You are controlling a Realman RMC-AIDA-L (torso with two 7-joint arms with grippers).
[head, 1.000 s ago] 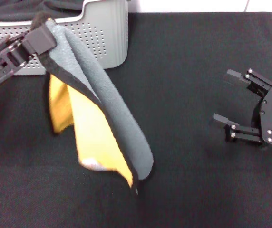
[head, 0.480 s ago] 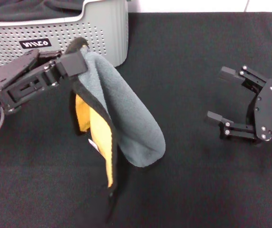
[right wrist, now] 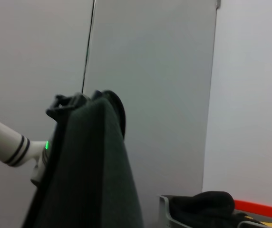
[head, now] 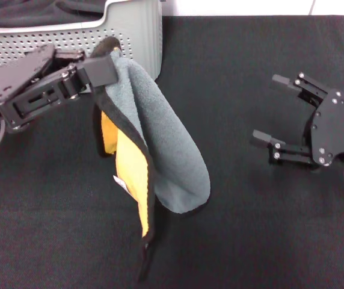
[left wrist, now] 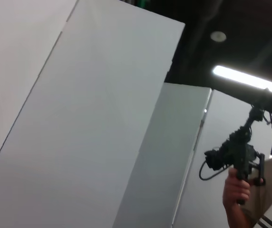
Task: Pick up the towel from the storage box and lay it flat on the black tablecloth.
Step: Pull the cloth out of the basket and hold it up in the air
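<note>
My left gripper (head: 104, 65) is shut on a top corner of the towel (head: 166, 150) and holds it in the air. The towel hangs folded, grey-green side out, with its orange-yellow reverse (head: 133, 180) and black trim showing. Its lowest corner hangs near the black tablecloth (head: 238, 241). The light grey storage box (head: 133, 36) stands at the back left, behind the towel. My right gripper (head: 277, 111) is open and empty over the tablecloth, to the right of the towel. The right wrist view shows the hanging towel (right wrist: 93, 175) from the side.
A black fabric bundle (head: 33, 12) lies inside the storage box and shows in the right wrist view (right wrist: 202, 204) too. The left wrist view shows only white panels and a person with a camera (left wrist: 236, 156). The tablecloth covers the whole table.
My left gripper has carried the towel right, away from the box. The towel has swung and hangs narrower. My right gripper has moved left toward the towel.
</note>
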